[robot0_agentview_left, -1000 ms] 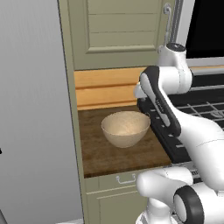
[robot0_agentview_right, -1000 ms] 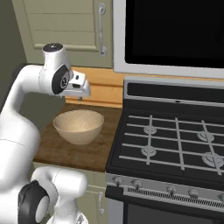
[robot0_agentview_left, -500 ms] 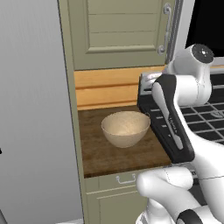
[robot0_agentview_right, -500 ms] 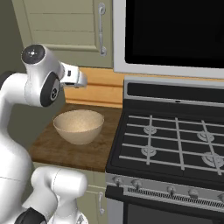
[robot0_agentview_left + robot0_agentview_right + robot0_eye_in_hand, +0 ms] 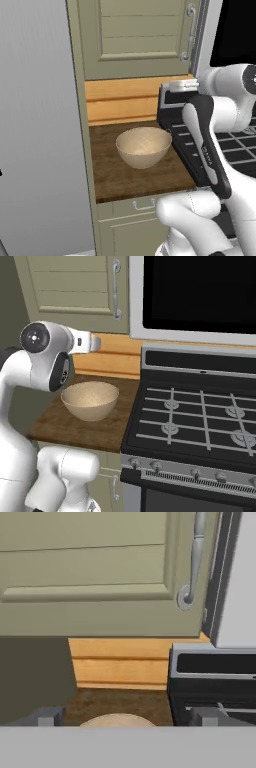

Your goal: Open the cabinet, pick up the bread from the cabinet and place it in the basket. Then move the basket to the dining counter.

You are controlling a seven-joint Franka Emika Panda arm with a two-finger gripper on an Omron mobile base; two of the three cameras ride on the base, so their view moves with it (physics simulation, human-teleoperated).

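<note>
Two dark fingertips (image 5: 46,718) stand far apart at the bottom of the hand view, the gripper (image 5: 127,719) spread wide with nothing between its jaws. In the right base view the gripper (image 5: 94,343) sits level with the orange plank backsplash (image 5: 112,358), above the short wood counter (image 5: 75,426) and in open air.

Directly below and a little ahead of it lies the basket (image 5: 90,400), upright on the counter, its rim (image 5: 117,721) just rising into the hand view between the fingertips. Bare wood shows around the basket on all sides.

Up ahead hangs the cabinet (image 5: 90,572), its panelled door shut, the lower edge of the door well above the counter with the plank backsplash filling the gap. Its silver bar handle (image 5: 194,559) runs along the door's right edge, close to the dark edge of the microwave (image 5: 195,293).

To the right, the stove (image 5: 200,421) butts against the counter's edge. To the left, a grey wall (image 5: 35,125) bounds the counter.
</note>
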